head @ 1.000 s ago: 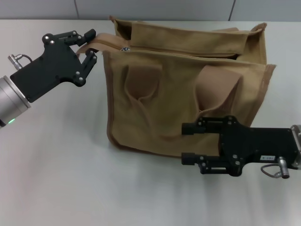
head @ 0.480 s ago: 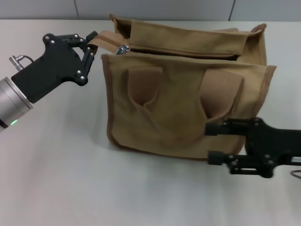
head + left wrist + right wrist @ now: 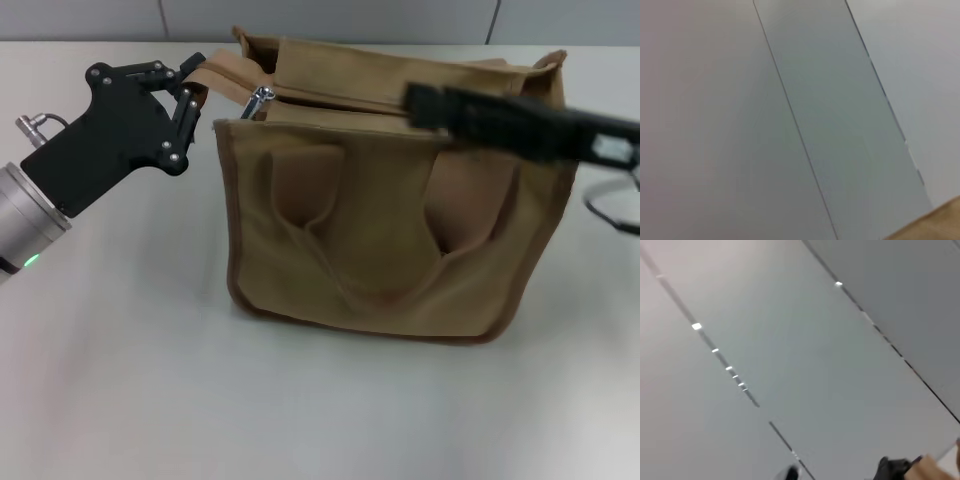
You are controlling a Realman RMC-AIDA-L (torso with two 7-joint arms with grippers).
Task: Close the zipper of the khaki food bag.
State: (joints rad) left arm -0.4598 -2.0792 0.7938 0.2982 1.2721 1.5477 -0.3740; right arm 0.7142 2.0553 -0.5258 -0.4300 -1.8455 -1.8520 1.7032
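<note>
Black left tool (image 3: pixel 188 88) clamped on khaki food bag (image 3: pixel 390 215) corner tab, right tool (image 3: pixel 425 100) (grip unclear) above zipper (image 3: pixel 258 102)

The left claw (image 3: pixel 190 95) is black, angular and screw-studded, on a silver wrist with a green light.

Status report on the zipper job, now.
Left gripper clamped on bag's end tab. Right gripper over khaki food bag top. Zipper open, pull at left end. Nothing in the way.
</note>
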